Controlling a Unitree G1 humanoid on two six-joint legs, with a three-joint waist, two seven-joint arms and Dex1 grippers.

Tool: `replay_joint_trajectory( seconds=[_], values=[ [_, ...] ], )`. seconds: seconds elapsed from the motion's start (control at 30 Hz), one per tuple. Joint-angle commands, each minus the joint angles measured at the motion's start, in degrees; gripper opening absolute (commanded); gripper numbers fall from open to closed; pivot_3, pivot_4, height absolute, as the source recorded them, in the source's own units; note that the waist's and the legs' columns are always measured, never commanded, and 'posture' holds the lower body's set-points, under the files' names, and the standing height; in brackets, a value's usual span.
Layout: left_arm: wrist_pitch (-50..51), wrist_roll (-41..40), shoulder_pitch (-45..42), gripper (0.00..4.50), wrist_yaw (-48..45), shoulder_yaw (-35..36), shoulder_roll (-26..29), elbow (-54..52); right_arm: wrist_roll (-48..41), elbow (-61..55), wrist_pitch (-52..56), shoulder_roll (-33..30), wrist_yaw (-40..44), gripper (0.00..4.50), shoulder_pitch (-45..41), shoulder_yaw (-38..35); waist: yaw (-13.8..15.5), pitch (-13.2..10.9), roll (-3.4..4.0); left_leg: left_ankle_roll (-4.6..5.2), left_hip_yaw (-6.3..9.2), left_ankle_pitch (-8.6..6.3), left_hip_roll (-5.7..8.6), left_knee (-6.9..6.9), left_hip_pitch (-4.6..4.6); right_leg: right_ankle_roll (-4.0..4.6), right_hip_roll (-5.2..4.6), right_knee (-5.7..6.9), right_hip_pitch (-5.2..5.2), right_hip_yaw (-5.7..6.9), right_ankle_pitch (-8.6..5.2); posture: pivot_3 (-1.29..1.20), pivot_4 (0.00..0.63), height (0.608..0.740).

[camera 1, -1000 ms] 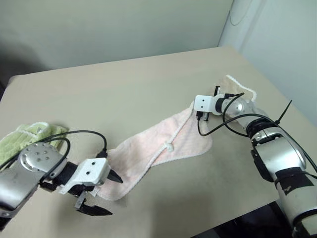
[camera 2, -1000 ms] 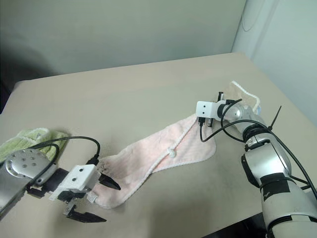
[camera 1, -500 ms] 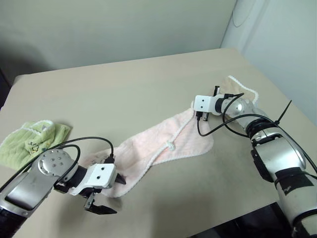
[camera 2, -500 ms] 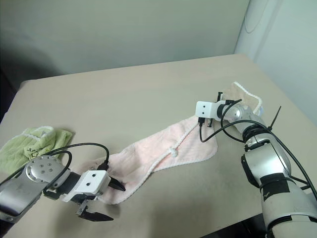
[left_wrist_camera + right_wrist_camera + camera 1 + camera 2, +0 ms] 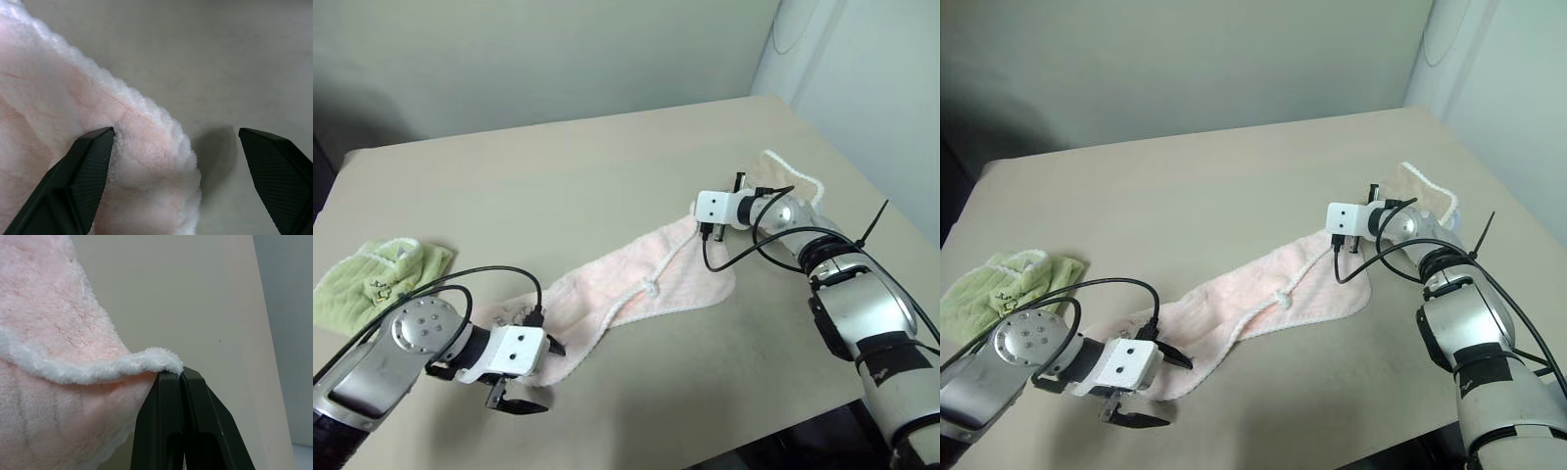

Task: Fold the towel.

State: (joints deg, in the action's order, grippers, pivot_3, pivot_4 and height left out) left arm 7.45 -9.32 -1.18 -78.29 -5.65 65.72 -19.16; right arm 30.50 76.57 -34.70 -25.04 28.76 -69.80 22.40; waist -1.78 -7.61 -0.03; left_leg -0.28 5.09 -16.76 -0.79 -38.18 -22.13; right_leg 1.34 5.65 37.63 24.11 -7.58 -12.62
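Left gripper [image 5: 530, 377] spread astride the near corner of pink towel [image 5: 636, 284], green towel [image 5: 372, 284] beyond its wrist

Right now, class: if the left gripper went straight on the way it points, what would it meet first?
Probably the towel: its near corner already lies between the left gripper's open fingers, the table just beyond.

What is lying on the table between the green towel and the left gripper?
Part of the pink towel: in the left eye view, its left end lies partly between the green towel and the left gripper, whose open fingers straddle the pink towel end.
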Motion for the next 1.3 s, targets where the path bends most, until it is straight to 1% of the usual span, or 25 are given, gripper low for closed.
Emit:
replay_joint_trajectory(
  seconds=[0.03, 0.17, 0.33, 0.5, 0.63, 0.77, 0.9, 1.03, 1.13, 1.23, 1.3],
  values=[
    [0.8, 2.6, 0.6, 3.2, 1.4, -1.6, -0.4, 2.3, -1.3, -0.8, -0.8, -0.3, 0.3, 0.0, -0.2, -1.3, 0.0, 0.0, 0.01, 0.0, 0.0, 0.0, 0.0, 0.01, 0.04, 0.0, 0.0, 0.02, -0.02, 0.0, 0.0, 0.0, 0.15, 0.74],
    [1.3, 1.4, 0.7, 1.72, 1.3, -1.3, -0.6, 2.5, -1.3, -0.8, -0.7, -0.5, 0.4, 0.0, -0.2, -1.3, -0.4, 0.0, 0.02, 0.0, -0.01, 0.0, 0.0, 0.12, 0.08, 0.01, 0.0, 0.01, -0.01, 0.0, -0.01, 0.0, 0.15, 0.74],
    [1.6, 0.8, 1.2, 0.07, 0.9, -1.3, -0.6, 2.1, -1.3, -0.8, -0.9, -0.6, 0.5, 0.0, 0.0, -1.3, -0.7, 0.1, 0.17, 0.0, -0.02, 0.0, 0.0, 0.25, 0.08, 0.07, 0.0, -0.05, 0.03, -0.01, -0.04, 0.0, 0.15, 0.74],
    [2.7, -1.5, 3.4, 0.02, 0.6, 0.1, -0.6, 0.6, -1.5, -0.9, -1.0, -0.7, 0.7, 0.0, 0.1, -1.5, -0.8, 0.1, 0.19, 0.01, -0.02, -0.01, 0.0, 0.25, 0.09, 0.07, 0.01, -0.06, 0.03, -0.01, -0.04, 0.0, 0.15, 0.74],
    [6.7, -8.2, 5.3, 0.02, 1.0, 5.7, -1.5, -1.7, -1.8, -1.0, -1.5, -1.0, 1.1, 0.0, 0.4, -1.7, -1.1, 0.1, 0.19, 0.01, -0.02, -0.01, 0.0, 0.3, 0.09, 0.07, 0.01, -0.11, 0.04, -0.02, -0.04, 0.0, 0.15, 0.74],
    [17.5, -21.9, 3.3, 0.02, 4.6, 18.3, -4.4, -2.6, -3.6, -1.6, -3.4, -2.6, 3.9, 0.0, 1.2, -3.0, -1.0, 0.1, 0.16, -0.01, 0.0, 0.0, 0.0, 0.29, -0.01, 0.08, 0.01, -0.15, 0.08, 0.01, -0.05, 0.0, 0.15, 0.74],
    [23.0, -28.8, 3.5, 0.02, 8.7, 28.5, -6.6, -3.5, -6.0, -2.8, -5.6, -4.5, 7.9, 0.0, 2.0, -4.8, -0.8, 0.1, 0.16, -0.04, 0.0, 0.02, 0.0, 0.16, 0.01, 0.07, 0.01, -0.07, 0.02, 0.01, -0.04, 0.0, 0.15, 0.74],
    [28.0, -34.9, 1.6, 0.02, 16.1, 37.2, -9.8, -3.9, -9.6, -4.1, -6.2, -6.4, 11.9, 0.0, 1.9, -7.7, -0.9, 0.1, 0.16, -0.19, -0.03, 0.11, 0.0, 0.14, 0.03, 0.07, 0.01, -0.07, 0.0, 0.0, -0.04, 0.0, 0.15, 0.74],
    [29.1, -35.6, -1.5, 0.02, 22.9, 39.2, -12.3, -2.3, -11.3, -4.9, -5.8, -7.7, 13.2, 0.0, 1.0, -9.3, -0.9, 0.1, 0.17, -0.55, -0.03, 0.31, 0.0, 0.16, 0.1, 0.07, 0.01, -0.03, -0.03, -0.01, -0.04, 0.0, 0.15, 0.74],
    [29.2, -34.5, -4.6, 0.02, 27.2, 38.1, -14.0, -0.1, -12.6, -5.6, -5.1, -8.5, 14.2, 0.0, -0.5, -10.6, -0.9, 0.1, 0.17, -0.57, -0.03, 0.32, 0.0, 0.15, 0.17, 0.07, 0.01, -0.01, -0.09, -0.01, -0.04, 0.0, 0.15, 0.74],
    [26.1, -31.1, -7.3, 0.02, 29.4, 35.9, -15.0, 2.1, -12.5, -5.6, -4.7, -8.9, 13.9, 0.0, -2.0, -10.8, -0.9, 0.1, 0.17, -0.57, -0.03, 0.33, 0.0, 0.14, 0.17, 0.07, 0.01, -0.02, -0.09, -0.02, -0.04, 0.0, 0.15, 0.74]
  ],
)
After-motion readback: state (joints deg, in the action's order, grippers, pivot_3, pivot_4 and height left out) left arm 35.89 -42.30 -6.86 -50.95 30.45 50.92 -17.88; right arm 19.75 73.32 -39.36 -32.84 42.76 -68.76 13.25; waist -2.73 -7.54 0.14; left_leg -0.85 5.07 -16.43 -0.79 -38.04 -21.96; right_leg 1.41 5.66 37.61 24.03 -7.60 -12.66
